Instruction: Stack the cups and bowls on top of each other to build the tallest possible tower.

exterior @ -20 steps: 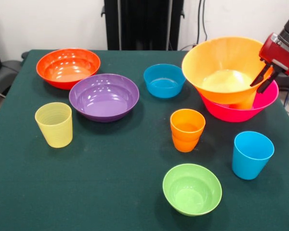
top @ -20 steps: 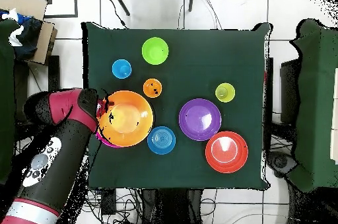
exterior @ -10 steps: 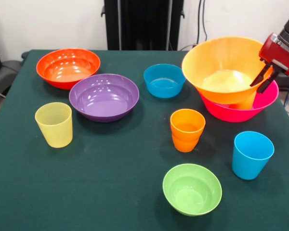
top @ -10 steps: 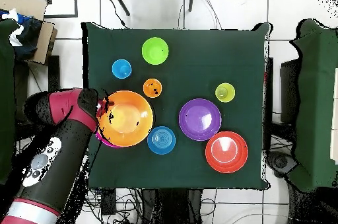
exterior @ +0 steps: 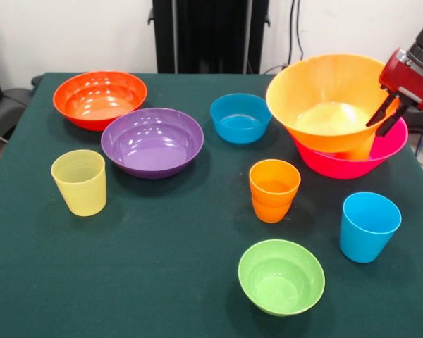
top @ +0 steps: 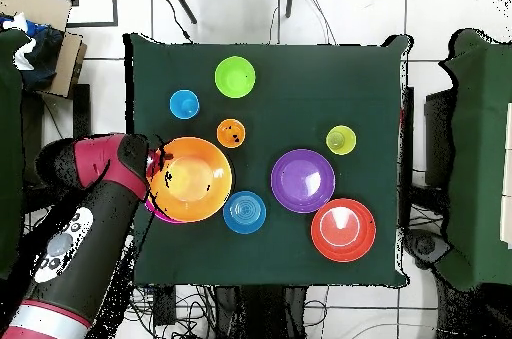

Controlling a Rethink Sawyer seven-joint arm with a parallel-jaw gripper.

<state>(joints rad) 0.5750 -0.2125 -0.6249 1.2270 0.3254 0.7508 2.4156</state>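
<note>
The large orange bowl [exterior: 328, 98] sits tilted inside the hot pink bowl [exterior: 391, 144] at the right, forming the tower. My gripper [exterior: 385, 117] stands at the orange bowl's right rim, its two black fingers closed over the rim. From above, the gripper [top: 160, 167] is at the orange bowl's [top: 192, 179] left edge. Loose on the cloth are a purple bowl [exterior: 152, 141], a red-orange bowl [exterior: 99, 98], a blue bowl [exterior: 240, 117], a lime bowl [exterior: 281, 276], an orange cup [exterior: 273, 189], a sky blue cup [exterior: 368, 226] and a pale yellow ribbed cup [exterior: 79, 181].
The green table [exterior: 162, 253] ends close to the right of the pink bowl. The red and black arm [top: 85, 225] reaches in over the table's left edge in the overhead view. A cardboard box [top: 45, 30] stands off the table.
</note>
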